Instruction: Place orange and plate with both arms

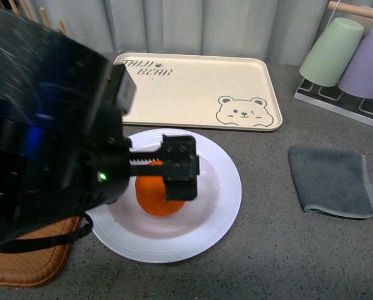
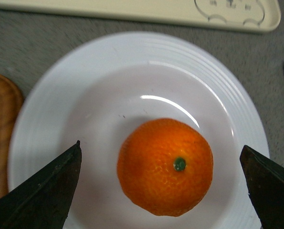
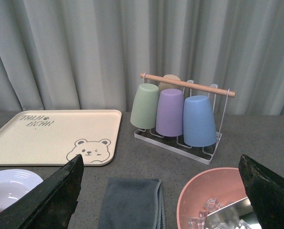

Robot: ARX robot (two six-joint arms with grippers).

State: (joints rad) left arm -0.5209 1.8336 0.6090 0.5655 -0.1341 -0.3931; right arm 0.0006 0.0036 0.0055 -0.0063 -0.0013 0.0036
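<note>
Front view, lower centre: orange [image 1: 152, 197] sits in the white plate [image 1: 218, 206] on the grey surface [image 1: 268, 250] | left pincer [image 2: 160, 147] released, fingers spread either side of the fruit, not touching | right pincer [image 3: 161, 162] released, grasping nothing, well apart | my judgement: I lift straight up, fingers wide, so nothing rolls the orange.

Even soft light; glare streak on the plate [image 2: 147, 62]; near arm [image 1: 42, 137] blurred.

Beige bear tray [image 1: 199, 87] beyond left hand [image 2: 160, 148]; grey cloth [image 1: 333, 181] well right of it; wooden tray [image 1: 30, 256] left; cup rack [image 3: 180, 114] far right.
</note>
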